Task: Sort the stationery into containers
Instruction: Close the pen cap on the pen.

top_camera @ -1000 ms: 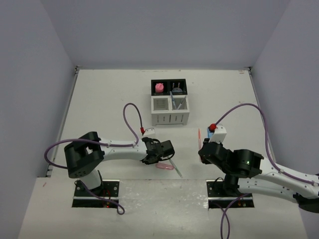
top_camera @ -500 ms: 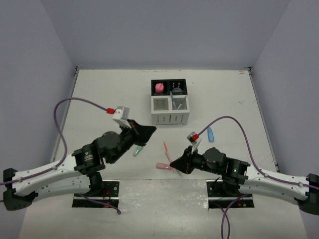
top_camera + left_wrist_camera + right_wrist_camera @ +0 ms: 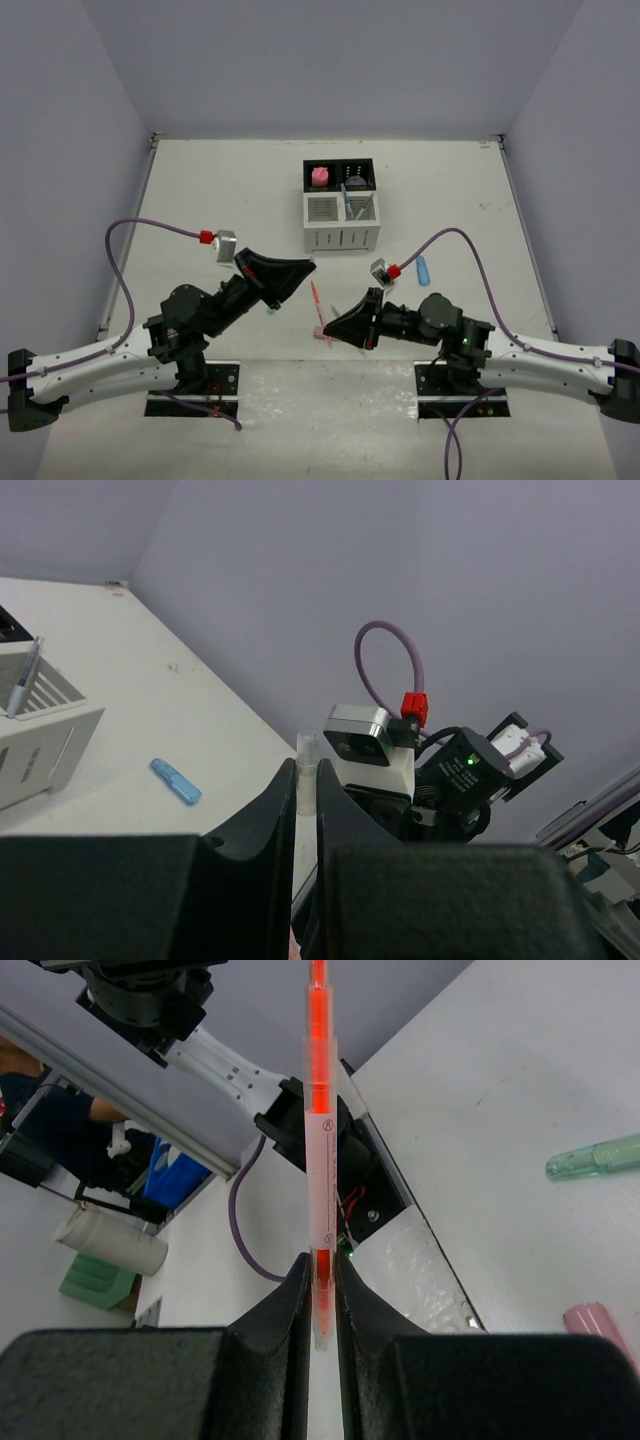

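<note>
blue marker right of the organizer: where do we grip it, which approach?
Mid-barrel, down from above, jaws closing across its narrow width. The blue marker lies flat on the table, long axis roughly near-to-far, with bare surface on both sides. The right gripper is currently shut on the orange pen.

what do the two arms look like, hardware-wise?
Matching pair: left arm and right arm have white links, black joints, black base plates, black wedge-shaped jaws. Each wrist carries a silver camera on a looping purple cable with a red connector. Green LED on the right arm.
</note>
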You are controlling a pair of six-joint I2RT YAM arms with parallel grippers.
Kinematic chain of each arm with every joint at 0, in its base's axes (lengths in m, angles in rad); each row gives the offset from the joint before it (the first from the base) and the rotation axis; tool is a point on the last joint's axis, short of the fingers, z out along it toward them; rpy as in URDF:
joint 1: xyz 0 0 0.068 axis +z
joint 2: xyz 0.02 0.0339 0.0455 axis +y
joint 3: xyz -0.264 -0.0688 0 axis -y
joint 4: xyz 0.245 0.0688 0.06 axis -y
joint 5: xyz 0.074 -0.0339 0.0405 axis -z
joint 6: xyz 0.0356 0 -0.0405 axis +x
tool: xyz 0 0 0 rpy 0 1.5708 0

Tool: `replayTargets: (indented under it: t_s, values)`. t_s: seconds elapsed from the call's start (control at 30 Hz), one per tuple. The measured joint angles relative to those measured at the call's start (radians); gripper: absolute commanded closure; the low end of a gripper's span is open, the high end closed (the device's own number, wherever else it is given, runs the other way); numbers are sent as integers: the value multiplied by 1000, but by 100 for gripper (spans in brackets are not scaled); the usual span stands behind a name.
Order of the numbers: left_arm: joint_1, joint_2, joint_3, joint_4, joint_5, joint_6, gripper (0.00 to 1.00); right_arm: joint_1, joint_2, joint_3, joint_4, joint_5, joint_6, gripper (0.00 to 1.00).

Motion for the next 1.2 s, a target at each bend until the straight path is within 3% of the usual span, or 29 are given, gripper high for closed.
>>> replayTargets:
  t_s: [1.2]
  values:
    - [0, 42, -49, 97, 11, -52, 100, 0, -87, 15, -40, 42, -36, 100]
